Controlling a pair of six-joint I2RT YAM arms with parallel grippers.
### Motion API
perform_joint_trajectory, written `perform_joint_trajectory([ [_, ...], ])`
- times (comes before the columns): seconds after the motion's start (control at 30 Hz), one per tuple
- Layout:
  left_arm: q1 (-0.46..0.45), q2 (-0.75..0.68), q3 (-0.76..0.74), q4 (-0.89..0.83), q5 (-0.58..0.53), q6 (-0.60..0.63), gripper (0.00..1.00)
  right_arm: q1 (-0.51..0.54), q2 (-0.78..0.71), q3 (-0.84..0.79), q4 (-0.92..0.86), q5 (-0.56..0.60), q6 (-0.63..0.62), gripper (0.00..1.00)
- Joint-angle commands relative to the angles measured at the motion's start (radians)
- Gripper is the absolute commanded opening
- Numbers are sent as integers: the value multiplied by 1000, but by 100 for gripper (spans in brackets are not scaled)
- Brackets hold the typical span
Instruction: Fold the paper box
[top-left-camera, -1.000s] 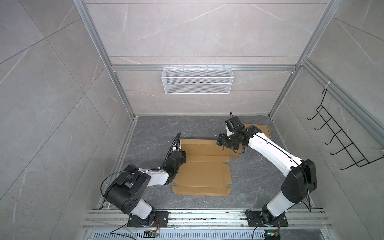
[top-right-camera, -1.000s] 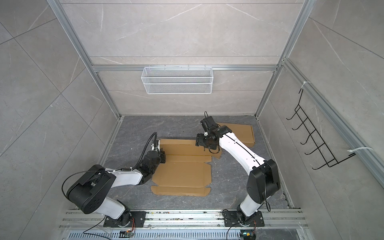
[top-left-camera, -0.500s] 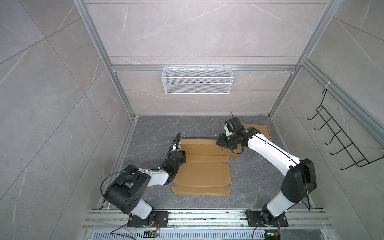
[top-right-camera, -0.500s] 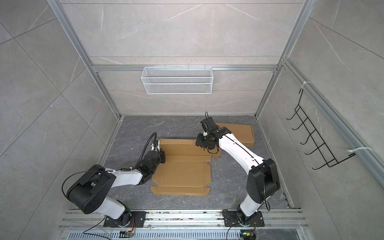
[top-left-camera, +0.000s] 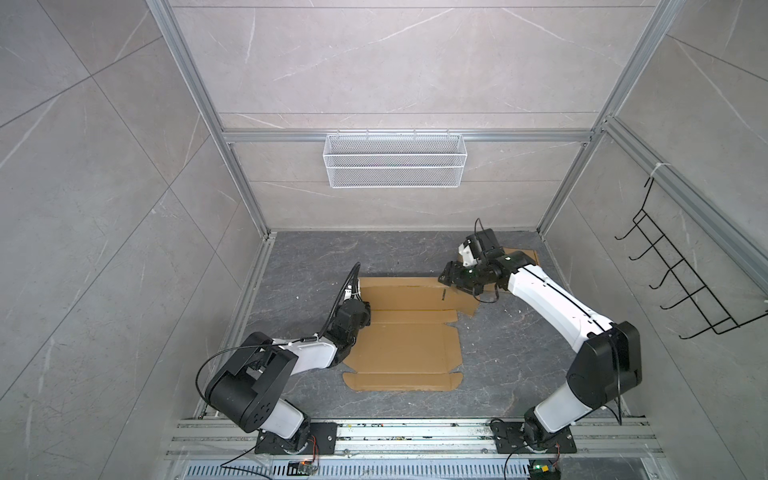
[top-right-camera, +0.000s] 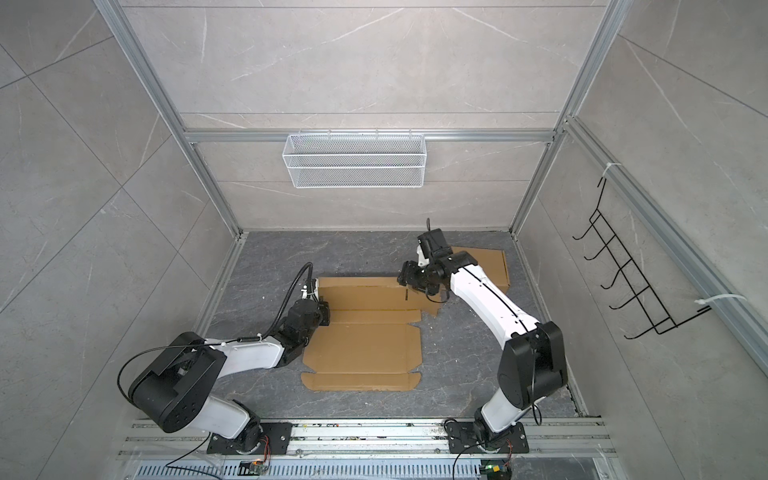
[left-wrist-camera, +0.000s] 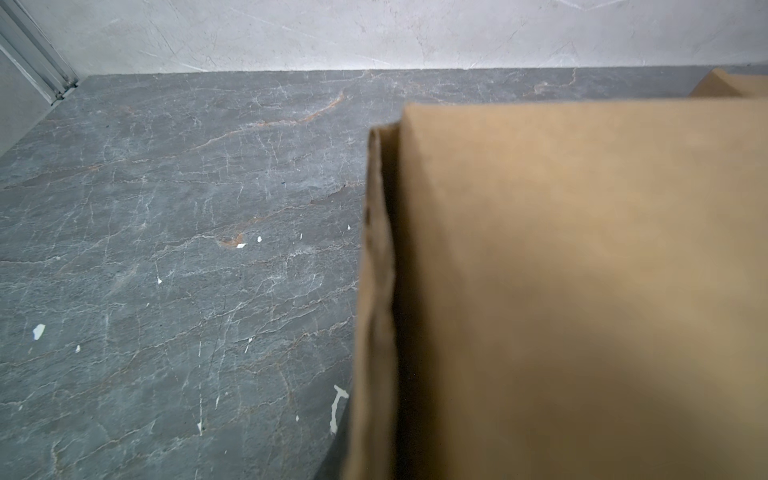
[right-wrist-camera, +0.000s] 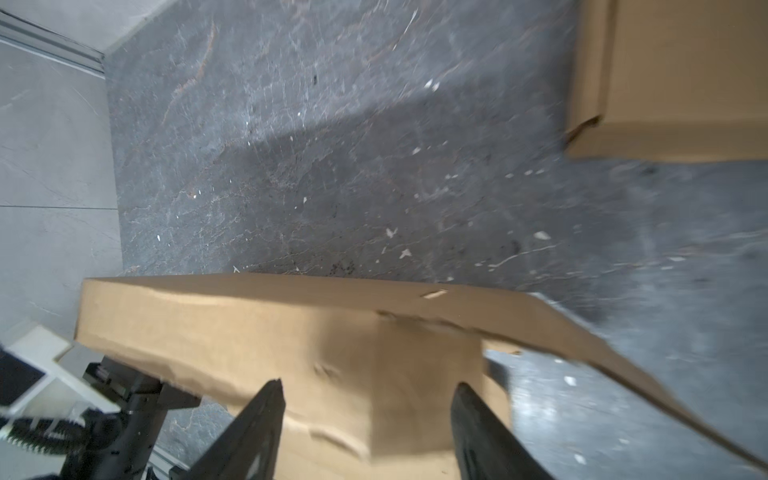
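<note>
The paper box (top-left-camera: 407, 345) lies mostly flat and unfolded on the dark marbled floor (top-left-camera: 324, 257), in the middle between the two arms. Its far panel is raised as a low wall, and the near strip with its small tabs lies flat.

The left gripper (top-left-camera: 365, 310) sits low at the box's left edge, beside the crease below the raised far panel. Its jaws are closed on the side flap there. In the left wrist view that flap (left-wrist-camera: 582, 291) stands upright against the lens and hides the fingers, so the pinch itself is not visible.

The right gripper (right-wrist-camera: 369, 384) is at the far right corner of the box – in both top views it hovers over the end of the raised panel (top-right-camera: 402, 277). Its jaws stand apart, with the folded end of the panel between the two black fingers (right-wrist-camera: 266, 415). The picture is blurred, and I cannot tell whether either finger touches the cardboard.

A second cardboard box (top-left-camera: 521, 255) (already folded shut) rests in the far right corner, behind the right arm and apart from the box being worked on.
</note>
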Motion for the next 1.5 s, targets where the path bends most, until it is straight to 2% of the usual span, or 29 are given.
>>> perform_joint_trajectory([
  [0.0,3,-9,52,-281,-7,1,0,-57,-133,-50,-66,-24,-77,68],
  [0.13,4,-11,117,-399,-23,-11,0,-100,-280,-283,48,17,-14,62],
  [0.23,4,-14,132,-405,-18,-9,0,-98,-370,-519,262,-13,94,54],
  [0.4,4,-2,162,-437,-7,-5,0,-75,-377,-747,554,14,204,48],
  [0.63,5,2,168,-443,-3,-6,0,27,-269,-822,761,124,229,49],
  [0.8,4,11,165,-443,0,-16,0,85,-193,-828,811,226,234,51],
  [1.07,5,16,163,-438,4,-19,0,96,-71,-803,852,215,242,51],
  [1.27,4,21,165,-436,8,-23,0,122,-71,-762,837,205,199,47],
  [1.47,4,27,162,-431,12,-31,0,183,-80,-695,767,243,148,43],
])
